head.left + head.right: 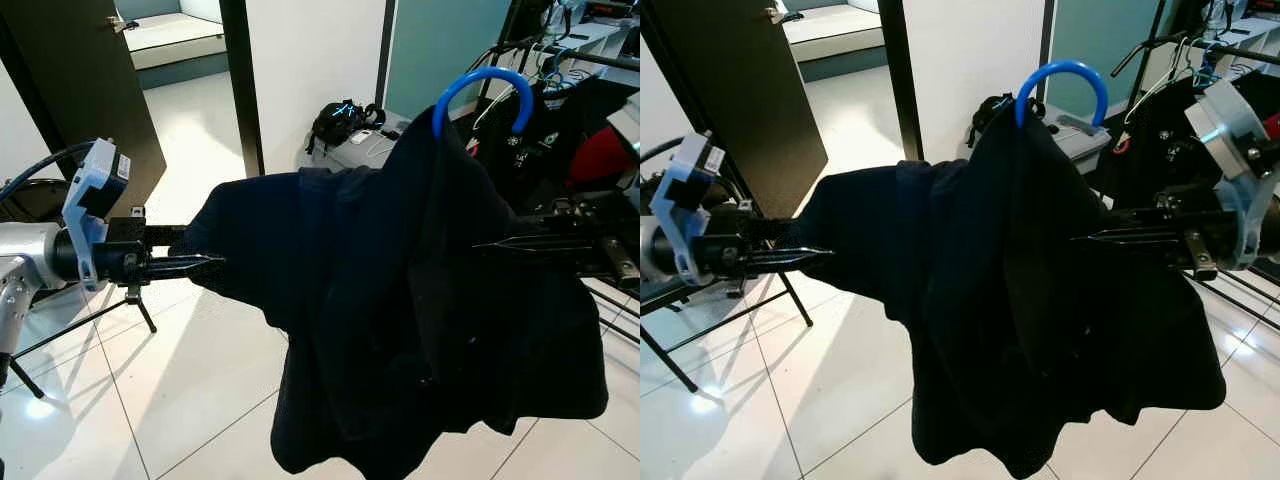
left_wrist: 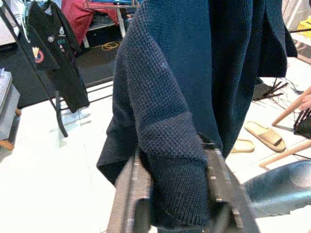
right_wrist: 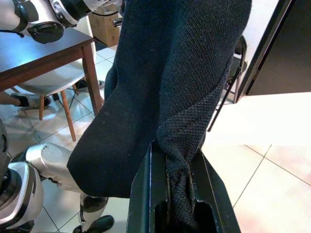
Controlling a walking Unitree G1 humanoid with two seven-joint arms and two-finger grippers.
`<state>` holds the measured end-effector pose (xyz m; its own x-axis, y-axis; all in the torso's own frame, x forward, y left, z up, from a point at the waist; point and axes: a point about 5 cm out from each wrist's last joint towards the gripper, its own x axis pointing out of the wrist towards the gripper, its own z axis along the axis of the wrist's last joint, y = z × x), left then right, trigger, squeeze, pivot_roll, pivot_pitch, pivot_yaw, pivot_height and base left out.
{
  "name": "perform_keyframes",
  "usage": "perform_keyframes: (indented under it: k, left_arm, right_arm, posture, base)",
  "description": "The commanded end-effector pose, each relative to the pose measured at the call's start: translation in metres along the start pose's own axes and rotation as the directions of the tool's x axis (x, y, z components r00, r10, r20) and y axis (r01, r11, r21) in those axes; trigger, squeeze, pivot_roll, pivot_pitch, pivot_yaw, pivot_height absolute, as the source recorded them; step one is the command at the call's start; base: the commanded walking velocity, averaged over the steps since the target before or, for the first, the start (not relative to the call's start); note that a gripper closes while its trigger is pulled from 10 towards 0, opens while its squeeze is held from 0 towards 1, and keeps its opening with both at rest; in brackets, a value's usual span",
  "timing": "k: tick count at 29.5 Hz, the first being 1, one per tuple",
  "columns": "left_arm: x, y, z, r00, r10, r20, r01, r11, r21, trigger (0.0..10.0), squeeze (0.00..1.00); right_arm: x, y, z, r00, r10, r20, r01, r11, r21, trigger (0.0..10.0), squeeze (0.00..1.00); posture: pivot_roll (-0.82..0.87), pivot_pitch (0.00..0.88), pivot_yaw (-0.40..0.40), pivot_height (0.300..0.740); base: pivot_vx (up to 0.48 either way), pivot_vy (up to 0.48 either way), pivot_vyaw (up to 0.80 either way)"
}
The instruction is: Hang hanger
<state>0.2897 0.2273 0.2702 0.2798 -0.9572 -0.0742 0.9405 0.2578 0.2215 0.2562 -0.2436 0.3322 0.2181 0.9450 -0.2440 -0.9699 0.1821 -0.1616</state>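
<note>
Both grippers, left (image 1: 205, 263) and right (image 1: 1090, 238), are clamping the dark knitted sweater (image 1: 420, 300) on its blue plastic hanger (image 1: 482, 92), carrying it; next, I'd judge, comes hooking onto the black rail (image 1: 575, 55) at two o'clock.

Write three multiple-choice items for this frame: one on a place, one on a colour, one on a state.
1. Where does the clothes rail stand?
A. at the robot's left
B. at its right, ahead
C. behind the door

2. What colour is the hanger hook?
A. blue
B. red
C. white

3. How does the left gripper stand?
A. open and apart
B. shut on the dark sweater
C. shut on the hook

Key: 1 B, rail and hung clothes sit upper right; 2 A, a blue arc tops the sweater; 3 B, the left wrist view shows knit pinched between fingers.
</note>
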Motion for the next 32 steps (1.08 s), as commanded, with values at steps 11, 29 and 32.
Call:
perform_keyframes:
  k: [11,29,32]
  left_arm:
    - [-0.008,0.018,0.005,0.989,0.151,-0.010,-0.149,0.986,0.070,0.0,0.00]
    - [-0.110,0.066,0.048,0.654,0.730,0.199,-0.749,0.662,0.034,0.0,0.00]
    - [-0.113,0.067,0.037,0.629,0.761,0.162,-0.773,0.634,0.020,0.0,0.00]
  right_arm:
    - [0.000,0.002,0.009,0.999,0.009,0.034,-0.008,0.999,-0.043,0.0,0.00]
    - [-0.008,-0.010,-0.009,0.992,-0.121,0.026,0.121,0.993,-0.004,0.0,0.00]
    - [-0.008,-0.010,-0.008,0.993,-0.119,0.029,0.119,0.993,-0.003,0.0,0.00]
  posture:
    - [-0.07,0.033,0.018,0.740]
    - [-0.06,0.025,0.019,0.740]
    - [-0.06,0.022,0.017,0.740]
  base:
    - [0.000,0.000,0.00]
    - [0.000,0.000,0.00]
    - [0.000,0.000,0.00]
